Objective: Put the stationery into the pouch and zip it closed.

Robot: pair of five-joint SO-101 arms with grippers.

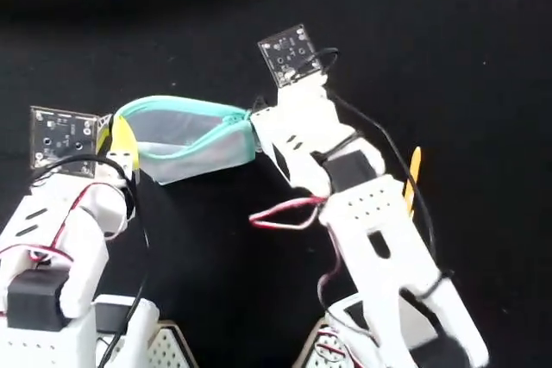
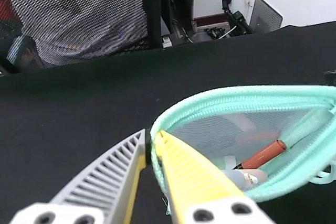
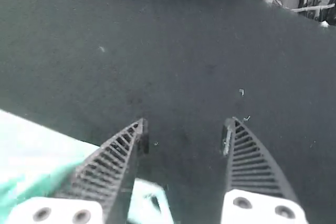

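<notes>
Pouch [image 1: 185,140] left of centre in high view, above table [image 1: 448,58], mouth gaping, stationery [image 2: 262,153] inside. Left pincer [image 2: 152,142] nipped on one end; right pincer [image 3: 184,129] spread wide at the other. Risk: right pincer misses the zip pull, or its tug frees the left grip and pens spill.

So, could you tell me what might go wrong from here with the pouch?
The left claw pinches only the rim of the open pouch, so a zip pull may tug it free. The right claw is open beside the pouch's end and may catch fabric. A yellow stick lies outside, perhaps left behind.
</notes>
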